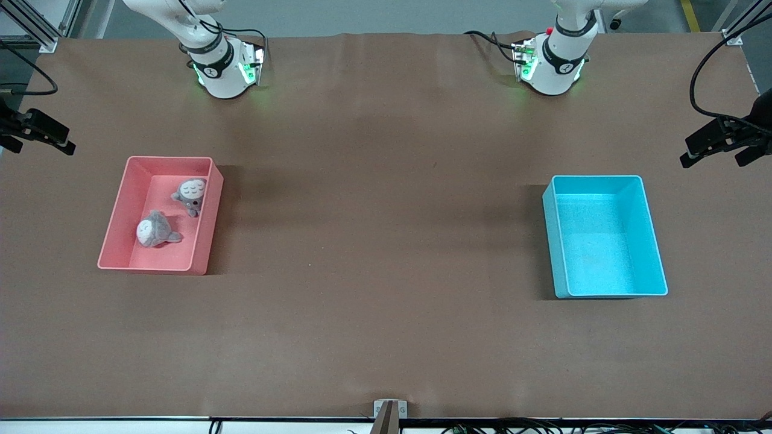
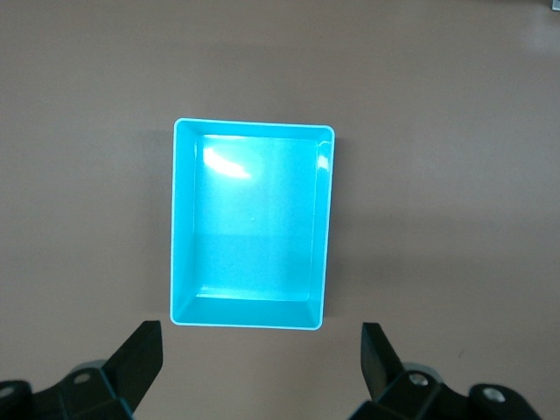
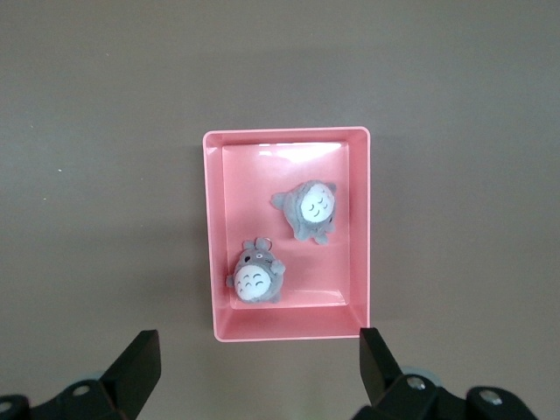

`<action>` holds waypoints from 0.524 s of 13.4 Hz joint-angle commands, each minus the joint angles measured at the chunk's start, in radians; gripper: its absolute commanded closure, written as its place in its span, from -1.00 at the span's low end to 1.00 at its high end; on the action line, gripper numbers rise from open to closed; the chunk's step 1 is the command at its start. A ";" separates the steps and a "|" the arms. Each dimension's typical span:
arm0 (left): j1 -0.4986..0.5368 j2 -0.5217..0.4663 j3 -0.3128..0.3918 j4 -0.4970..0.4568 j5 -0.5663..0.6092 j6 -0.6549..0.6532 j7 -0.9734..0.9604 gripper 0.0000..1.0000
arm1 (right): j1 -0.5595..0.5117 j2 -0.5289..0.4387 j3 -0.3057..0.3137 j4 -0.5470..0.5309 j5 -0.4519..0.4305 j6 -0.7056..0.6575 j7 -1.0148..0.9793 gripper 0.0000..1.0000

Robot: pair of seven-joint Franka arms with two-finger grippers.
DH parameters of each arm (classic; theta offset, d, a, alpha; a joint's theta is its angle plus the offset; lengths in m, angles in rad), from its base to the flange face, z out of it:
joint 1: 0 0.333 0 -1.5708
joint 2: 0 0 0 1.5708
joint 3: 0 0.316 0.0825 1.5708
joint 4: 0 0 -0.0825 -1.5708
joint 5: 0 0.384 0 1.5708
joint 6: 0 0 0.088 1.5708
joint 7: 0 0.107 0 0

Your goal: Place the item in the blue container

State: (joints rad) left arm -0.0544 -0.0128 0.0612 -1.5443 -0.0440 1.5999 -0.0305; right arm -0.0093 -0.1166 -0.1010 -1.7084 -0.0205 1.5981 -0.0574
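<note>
The blue container stands empty at the left arm's end of the table. Two grey plush toys, one farther from the front camera and one nearer, lie in a pink bin at the right arm's end. My left gripper hangs open high over the table just beside the blue container. High over the table beside the pink bin, my right gripper is open too, with both toys in its view. Both hands show in the front view.
Brown table covering spreads between the two bins. The black grippers reach in at the table's two ends. A small bracket sits at the table's edge nearest the front camera. Both arm bases stand along the farthest edge.
</note>
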 commanded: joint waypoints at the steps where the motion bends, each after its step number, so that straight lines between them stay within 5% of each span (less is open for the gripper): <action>1: -0.004 -0.006 -0.001 0.001 0.009 0.003 0.006 -1.00 | -0.005 -0.031 0.007 -0.031 -0.009 0.005 -0.012 -1.00; 7: -0.002 -0.007 -0.001 0.003 0.007 0.003 0.006 -1.00 | -0.005 -0.031 0.007 -0.031 -0.009 -0.020 -0.010 -1.00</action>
State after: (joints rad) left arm -0.0544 -0.0128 0.0611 -1.5443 -0.0440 1.5999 -0.0300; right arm -0.0093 -0.1166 -0.1005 -1.7104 -0.0205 1.5816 -0.0603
